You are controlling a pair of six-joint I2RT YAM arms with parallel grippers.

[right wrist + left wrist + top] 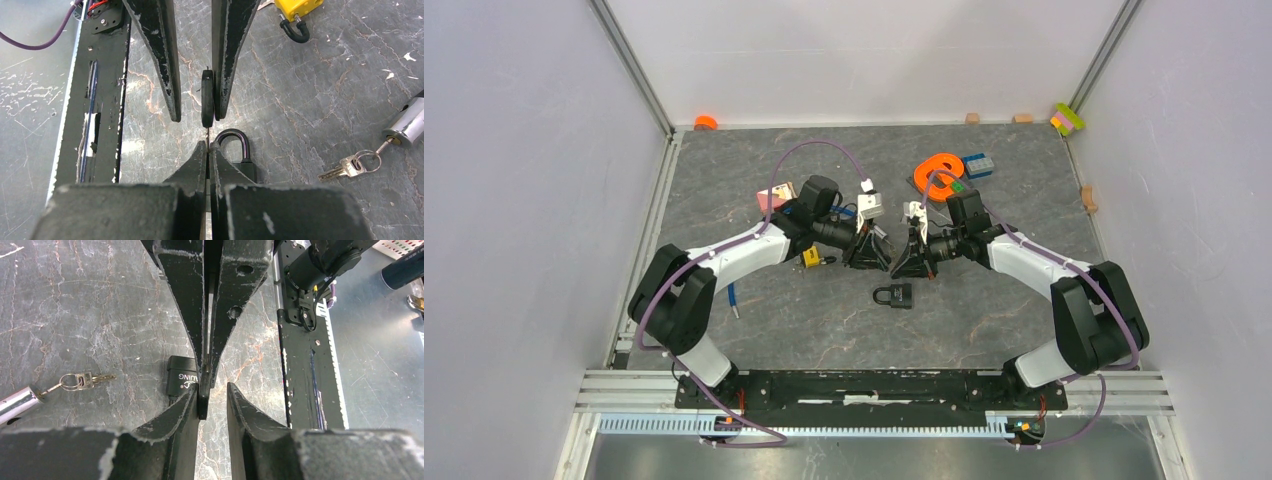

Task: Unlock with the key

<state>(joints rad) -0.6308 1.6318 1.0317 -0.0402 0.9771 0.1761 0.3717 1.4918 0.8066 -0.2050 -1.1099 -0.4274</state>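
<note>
The black padlock [893, 295] lies flat on the grey mat, just nearer than my two grippers, which meet tip to tip above it. My right gripper [208, 145] is shut on the thin metal blade of the key [207, 100]. The key's black head [202, 402] sits between the fingers of my left gripper [214, 390], which is open; the head rests against one finger, with a gap to the other. The padlock also shows under the tips in the left wrist view [181, 380] and the right wrist view [241, 150], shackle closed.
A yellow padlock [811, 258] lies left of the grippers. A silver lock cylinder [406, 124] with a bunch of keys [350, 167] lies nearby. Orange and blue pieces [941, 170], tan wooden blocks [870, 205] and a pink item [776, 195] sit further back. A blue pen [733, 298] lies at the left.
</note>
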